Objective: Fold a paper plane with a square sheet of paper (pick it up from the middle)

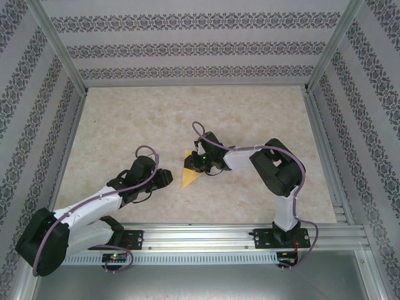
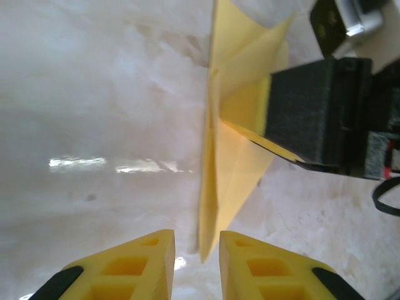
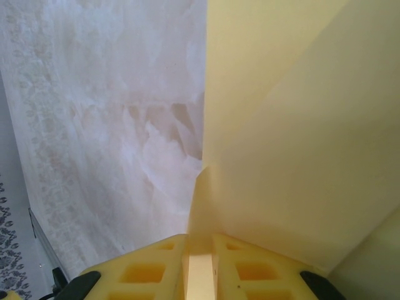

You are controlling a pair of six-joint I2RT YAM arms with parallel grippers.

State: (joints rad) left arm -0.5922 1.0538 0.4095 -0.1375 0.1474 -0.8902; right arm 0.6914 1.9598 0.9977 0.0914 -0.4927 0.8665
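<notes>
While the right gripper (image 3: 200,250) is clenched on a raised flap of the folded yellow paper (image 2: 228,169), pinning it between its 2 fingers, the rest of the sheet lies as a long pointed shape on the marbled table (image 2: 94,94) near its middle. The left gripper (image 2: 197,250) is released, its 2 yellow fingers slightly parted, with the paper's narrow tip lying at the gap between them, ungripped.

Pose: left arm (image 1: 94,203) bent sharply at the elbow, reaching forward-right; left gripper (image 2: 197,236) fingers slightly parted, gripping nothing. Opposite, right arm (image 1: 275,170) elbow bent, reaching left; right gripper (image 3: 200,245) pinched on yellow paper (image 3: 281,125).
</notes>
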